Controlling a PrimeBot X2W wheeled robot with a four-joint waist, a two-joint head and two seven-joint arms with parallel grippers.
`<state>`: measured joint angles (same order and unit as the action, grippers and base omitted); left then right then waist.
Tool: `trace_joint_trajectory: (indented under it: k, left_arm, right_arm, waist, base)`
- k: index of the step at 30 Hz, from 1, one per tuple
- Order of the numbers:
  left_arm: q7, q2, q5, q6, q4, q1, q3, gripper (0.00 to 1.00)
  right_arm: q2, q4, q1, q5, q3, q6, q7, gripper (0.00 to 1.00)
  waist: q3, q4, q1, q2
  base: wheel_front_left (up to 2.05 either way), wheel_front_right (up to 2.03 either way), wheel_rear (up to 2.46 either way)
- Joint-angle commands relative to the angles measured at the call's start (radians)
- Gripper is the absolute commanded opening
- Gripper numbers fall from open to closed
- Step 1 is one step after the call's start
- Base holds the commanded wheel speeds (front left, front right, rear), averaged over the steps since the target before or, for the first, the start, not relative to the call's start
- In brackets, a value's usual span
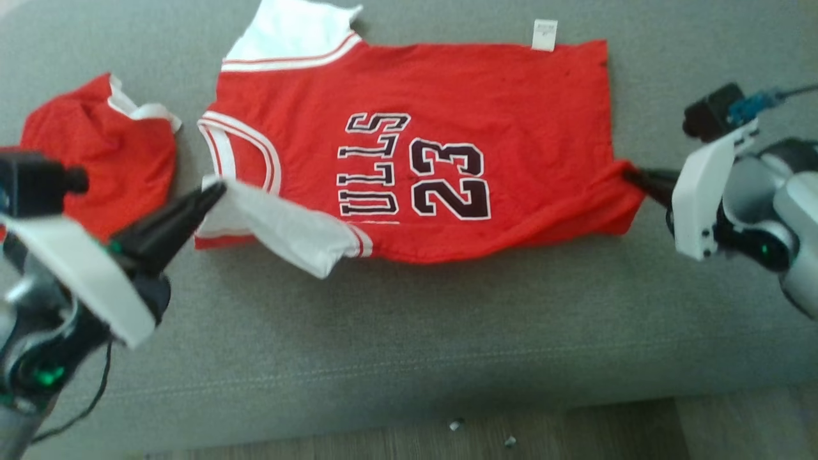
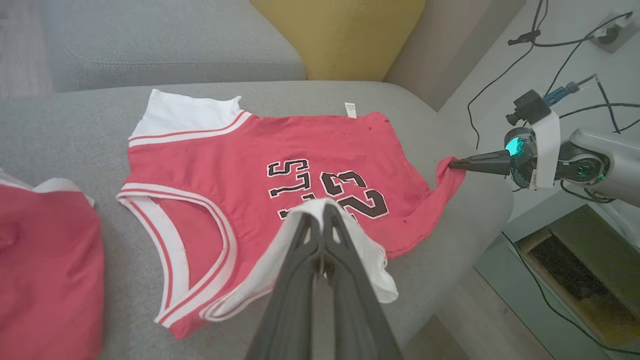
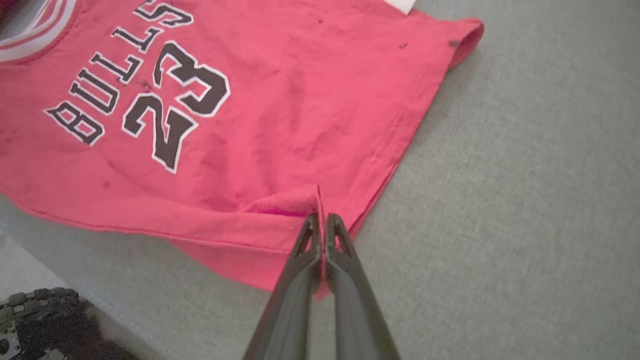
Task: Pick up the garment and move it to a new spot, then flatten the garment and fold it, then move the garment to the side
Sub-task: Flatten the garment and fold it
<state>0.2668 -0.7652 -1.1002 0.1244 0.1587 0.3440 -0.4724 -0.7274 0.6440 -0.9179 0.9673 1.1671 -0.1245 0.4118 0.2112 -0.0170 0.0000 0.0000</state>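
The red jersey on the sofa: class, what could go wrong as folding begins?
The right fingers hold only a thin pinch of the jersey; it may slip free.
The left fingers hold the loose white sleeve, so the fold could land crooked.
The second red garment lies close and might get dragged.

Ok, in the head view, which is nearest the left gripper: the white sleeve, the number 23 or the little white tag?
1. white sleeve: pinched in the left gripper, on the near side of the jersey.
2. number 23: on the middle of the chest.
3. white tag: on the far edge, over to the right.
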Motion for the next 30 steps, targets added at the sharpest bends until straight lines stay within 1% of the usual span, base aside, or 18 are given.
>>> trace_joint_trajectory:
  k: [1, 8, 13, 18, 23, 25, 26, 27, 28, 30]
  left_arm:
    - [-0.008, -0.03, 0.014, 0.006, 0.01, 0.076, 0.053, 0.0]
    - [-0.015, 0.033, 0.074, 0.004, -0.122, 0.225, 0.02, 0.0]
    - [-0.013, 0.072, 0.119, -0.02, -0.214, 0.309, 0.005, 0.0]
    - [-0.014, 0.097, 0.175, -0.043, -0.317, 0.374, -0.018, 0.0]
    - [-0.021, 0.124, 0.213, -0.041, -0.384, 0.41, -0.05, 0.0]
    - [-0.024, 0.128, 0.22, -0.04, -0.397, 0.415, -0.056, 0.0]
    - [-0.03, 0.132, 0.231, -0.044, -0.41, 0.421, -0.06, 0.26]
    - [-0.039, 0.137, 0.243, -0.052, -0.423, 0.425, -0.063, 0.91]
    - [-0.048, 0.142, 0.252, -0.058, -0.435, 0.429, -0.065, 1.0]
    - [-0.07, 0.153, 0.267, -0.068, -0.454, 0.435, -0.067, 1.0]
  right_arm:
    - [-0.009, -0.005, -0.022, -0.013, -0.009, -0.006, -0.015, 0.0]
    - [0.025, 0.061, -0.083, -0.035, 0.007, -0.006, -0.056, 0.0]
    - [0.041, 0.095, -0.113, -0.038, 0.021, -0.006, -0.08, 0.0]
    - [0.065, 0.141, -0.139, -0.039, 0.023, -0.006, -0.107, 0.0]
    - [0.095, 0.17, -0.148, -0.02, 0.024, -0.006, -0.135, 0.0]
    - [0.102, 0.171, -0.148, -0.014, 0.025, -0.006, -0.14, 0.02]
    - [0.108, 0.169, -0.151, -0.014, 0.028, -0.006, -0.153, 0.78]
    - [0.113, 0.17, -0.153, -0.017, 0.032, -0.006, -0.164, 1.0]
    - [0.117, 0.172, -0.155, -0.022, 0.037, -0.006, -0.177, 1.0]
    - [0.125, 0.189, -0.161, -0.028, 0.035, -0.006, -0.212, 1.0]
  waist:
    - [0.02, 0.003, 0.0, 0.0]
    - [0.077, -0.003, 0.0, 0.0]
    - [0.108, -0.011, 0.0, 0.0]
    - [0.13, -0.024, 0.0, 0.0]
    - [0.144, -0.035, 0.0, 0.0]
    - [0.146, -0.036, 0.0, 0.0]
    - [0.147, -0.038, 0.0, 0.0]
    - [0.149, -0.04, 0.0, 0.0]
    - [0.149, -0.041, 0.0, 0.0]
    - [0.148, -0.042, 0.0, 0.0]
  base:
    - [0.0, 0.0, 0.0]
    - [0.0, 0.0, 0.0]
    - [0.0, 0.0, 0.0]
    - [0.0, 0.0, 0.0]
    - [0.0, 0.0, 0.0]
    - [0.0, 0.0, 0.0]
    - [0.0, 0.0, 0.0]
    - [0.0, 0.0, 0.0]
    - [0.0, 0.0, 0.0]
    - [0.0, 0.0, 0.0]
